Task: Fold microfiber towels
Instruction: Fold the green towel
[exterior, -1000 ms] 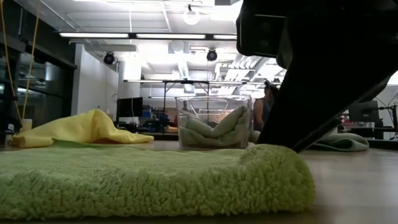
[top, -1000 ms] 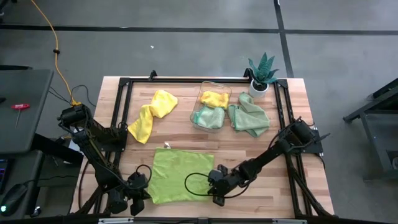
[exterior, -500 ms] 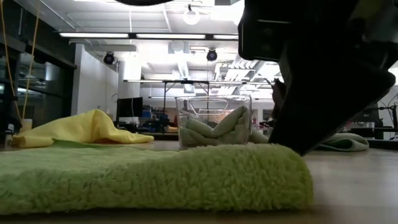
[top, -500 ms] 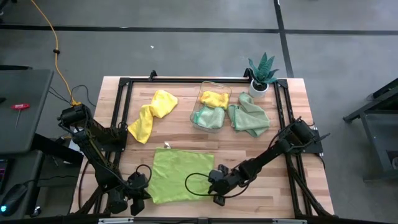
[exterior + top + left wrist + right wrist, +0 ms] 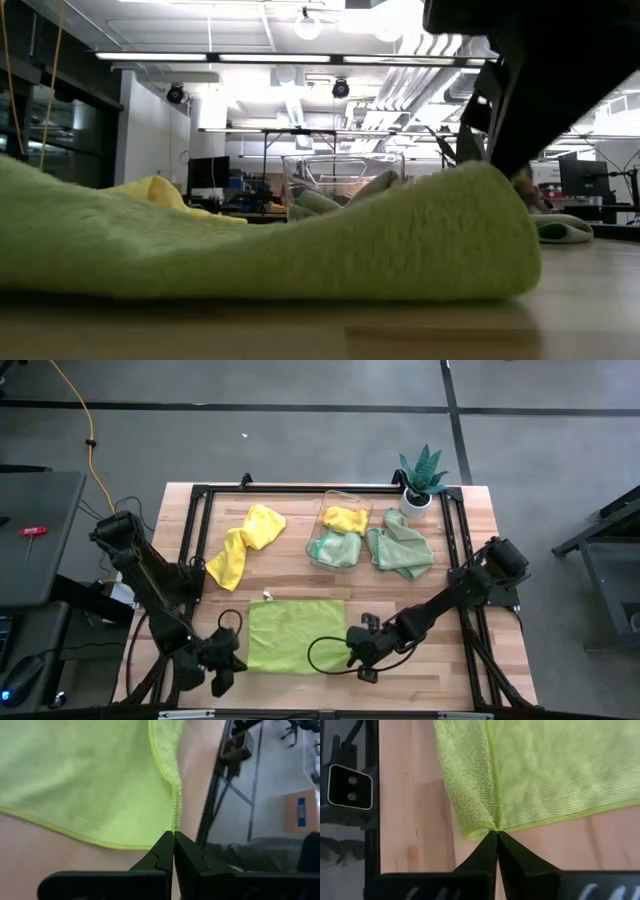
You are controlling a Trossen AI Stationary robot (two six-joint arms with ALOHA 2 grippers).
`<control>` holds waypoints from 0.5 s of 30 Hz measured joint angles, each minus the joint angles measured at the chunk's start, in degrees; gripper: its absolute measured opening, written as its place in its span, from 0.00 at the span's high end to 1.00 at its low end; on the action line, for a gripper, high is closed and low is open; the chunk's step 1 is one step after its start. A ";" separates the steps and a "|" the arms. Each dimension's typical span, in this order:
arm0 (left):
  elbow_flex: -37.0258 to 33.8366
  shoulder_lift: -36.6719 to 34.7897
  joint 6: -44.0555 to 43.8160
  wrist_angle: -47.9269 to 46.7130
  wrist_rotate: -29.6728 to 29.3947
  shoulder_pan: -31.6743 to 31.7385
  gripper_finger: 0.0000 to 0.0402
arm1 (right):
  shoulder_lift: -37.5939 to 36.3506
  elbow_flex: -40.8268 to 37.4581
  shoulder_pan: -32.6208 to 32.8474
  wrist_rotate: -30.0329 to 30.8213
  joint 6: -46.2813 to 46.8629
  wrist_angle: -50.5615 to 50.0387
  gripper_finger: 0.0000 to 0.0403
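A lime green microfiber towel [image 5: 296, 636] lies spread on the wooden table near its front edge. Its far part rests flat and its two near corners are raised. My left gripper [image 5: 238, 660] is shut on the near left corner. My right gripper [image 5: 348, 656] is shut on the near right corner. In the low view the towel [image 5: 260, 240] sags between the two raised ends. A yellow towel [image 5: 245, 545] lies crumpled at the far left. A mint towel [image 5: 400, 550] lies beside the clear bin [image 5: 357, 500]. My left gripper pinches the lime towel's near left corner [image 5: 175, 820] between its two shut fingers, coming slanting down from the table's near left. The corner is lifted off the table. My right gripper pinches the near right corner [image 5: 492, 826] between its shut fingers, slanting down from the right. That corner is bunched at the fingertips and held up off the wood.
The clear bin holds a yellow and a mint towel. A spiky potted plant [image 5: 422, 478] stands at the far right corner. A black frame [image 5: 200, 490] runs round the table's edges. Bare wood [image 5: 400, 600] lies right of the lime towel.
My right gripper has shut on the towel's near right corner. Both grippers have then risen, lifting the towel's near edge off the table and drawing it a little toward the far edge, while the far edge has stayed in place.
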 joint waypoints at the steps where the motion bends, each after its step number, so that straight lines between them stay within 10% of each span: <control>1: 0.00 -0.89 0.65 -1.15 -0.04 0.76 1.00 | -0.68 0.00 -0.01 0.77 -0.29 -0.76 1.00; 15: 0.00 -7.30 -3.12 -20.79 -7.38 8.69 1.00 | -4.73 0.00 -3.01 16.66 0.36 -3.95 1.00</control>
